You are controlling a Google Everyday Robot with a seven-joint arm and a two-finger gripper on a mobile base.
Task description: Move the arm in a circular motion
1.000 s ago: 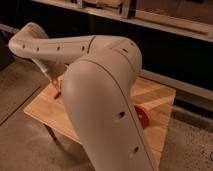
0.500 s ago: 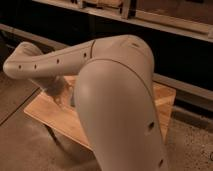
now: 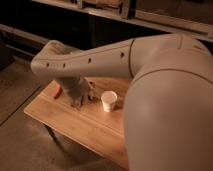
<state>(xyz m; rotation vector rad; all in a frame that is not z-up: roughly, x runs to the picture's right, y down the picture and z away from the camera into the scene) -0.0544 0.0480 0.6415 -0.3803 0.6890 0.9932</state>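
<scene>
The beige-grey arm (image 3: 100, 57) of thick rounded segments with a row of small dark holes fills the right and middle of the camera view. Its big near segment (image 3: 170, 110) hides the table's right part. The arm bends down at the left and ends in a small metal gripper (image 3: 82, 100) that hangs well above the wooden table (image 3: 75, 125), left of a white paper cup (image 3: 108, 100).
A small red object (image 3: 58, 91) lies on the table's left side, partly behind the arm. A dark shelf unit with a pale ledge (image 3: 150, 22) runs along the back. Concrete floor (image 3: 20, 145) lies in front and to the left.
The arm has swung so its forearm stretches less far left, and the near segment has shifted right. The white cup, hidden before, now shows on the table.
</scene>
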